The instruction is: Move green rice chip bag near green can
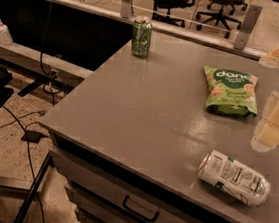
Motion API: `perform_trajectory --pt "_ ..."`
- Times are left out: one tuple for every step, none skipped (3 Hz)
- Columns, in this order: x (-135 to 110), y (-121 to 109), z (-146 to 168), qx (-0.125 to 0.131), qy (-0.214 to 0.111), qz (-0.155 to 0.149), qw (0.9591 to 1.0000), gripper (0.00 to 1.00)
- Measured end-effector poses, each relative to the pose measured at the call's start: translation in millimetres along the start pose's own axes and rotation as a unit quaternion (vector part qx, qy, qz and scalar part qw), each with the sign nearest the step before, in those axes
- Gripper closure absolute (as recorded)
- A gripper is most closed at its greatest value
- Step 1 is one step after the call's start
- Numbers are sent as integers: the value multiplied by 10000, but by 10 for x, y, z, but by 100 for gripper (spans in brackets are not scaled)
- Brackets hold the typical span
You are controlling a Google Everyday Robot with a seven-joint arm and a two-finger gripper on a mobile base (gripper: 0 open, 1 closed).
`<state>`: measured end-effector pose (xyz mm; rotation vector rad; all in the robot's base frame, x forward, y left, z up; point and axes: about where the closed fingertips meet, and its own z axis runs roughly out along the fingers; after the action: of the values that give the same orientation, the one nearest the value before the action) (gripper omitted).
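The green rice chip bag (230,91) lies flat on the grey table top (145,104), toward the back right, its dark green top facing away. The green can (141,37) stands upright at the table's far left corner, well apart from the bag. My gripper (275,124) hangs at the right edge of the view, a pale yellowish shape just to the right of the bag and a little nearer the front. It holds nothing that I can see.
A white can with a black-and-white label (234,177) lies on its side near the table's front right edge. Drawers with a handle (140,209) sit under the front edge. Cables run over the floor at left. Office chairs stand behind the table.
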<state>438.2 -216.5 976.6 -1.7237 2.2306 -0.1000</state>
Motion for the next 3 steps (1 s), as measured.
perform_trajectory --pt "0 0 0 0 0 0 10000 0" --pt "127 -171 0 107 148 210 9996 0" --pt "597 -783 53 475 469 1049 9922 0"
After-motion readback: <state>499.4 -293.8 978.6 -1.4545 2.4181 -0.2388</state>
